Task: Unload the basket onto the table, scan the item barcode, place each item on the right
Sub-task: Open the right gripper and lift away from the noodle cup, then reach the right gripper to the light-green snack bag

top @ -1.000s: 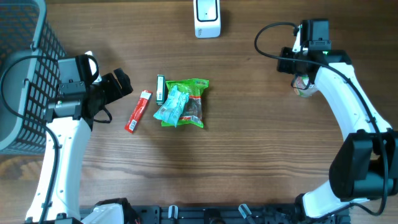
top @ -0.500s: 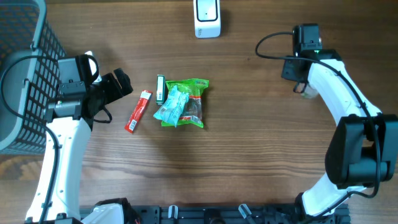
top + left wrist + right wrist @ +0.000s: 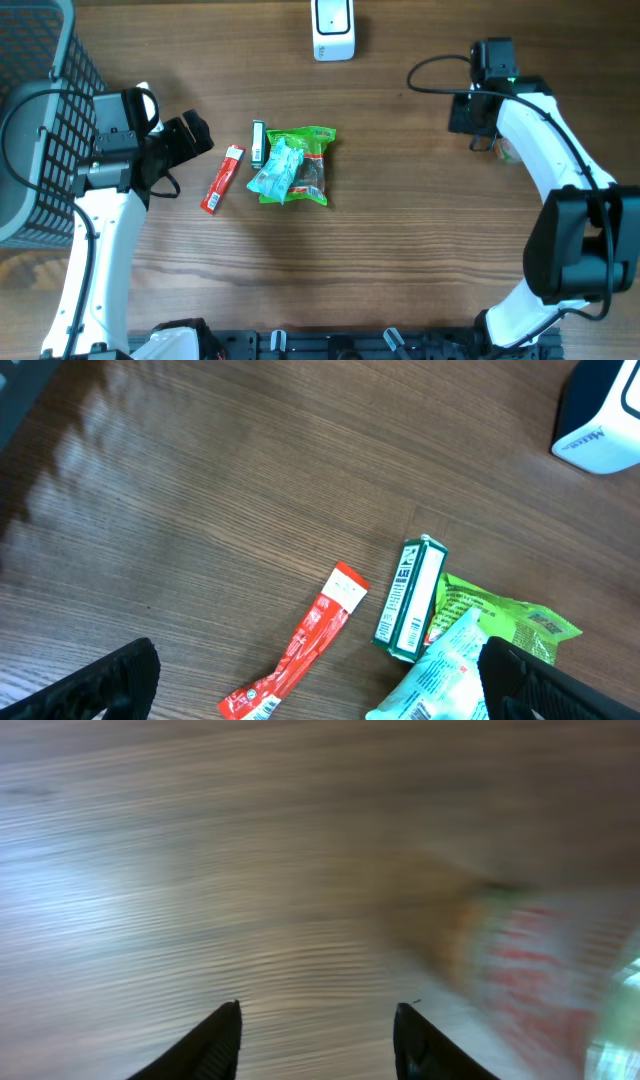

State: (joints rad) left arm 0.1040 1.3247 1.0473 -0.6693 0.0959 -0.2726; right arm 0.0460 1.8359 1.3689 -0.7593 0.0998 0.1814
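- The white scanner (image 3: 333, 30) stands at the far edge of the table (image 3: 400, 250), and every place below is given from it.
- The small item (image 3: 503, 150) lies on the wood well to the right of the scanner and nearer the robot, mostly hidden by the right arm.
- In the right wrist view the small item (image 3: 540, 970) is a blur of red print on a pale ground with green at one edge. Its writing, long axis and heading cannot be told.
- The right gripper (image 3: 320, 1045) hangs just beside that item, jaws apart with nothing between them.
- The left gripper (image 3: 190, 140) sits well to the left of the scanner and nearer the robot, spread wide and empty.
- The red sachet (image 3: 300, 650) lies left of the scanner and nearer the robot, with its long axis slanted.
- The slim green-and-white box (image 3: 410, 600) lies closer to the scanner than the sachet, and its print is too small to read.
- The green packet (image 3: 312, 160) and the pale blue packet (image 3: 275, 170) overlap just right of the box, almost straight in front of the scanner.
- The scanner (image 3: 600, 420) carries dark lettering low on its side, which is not legible.
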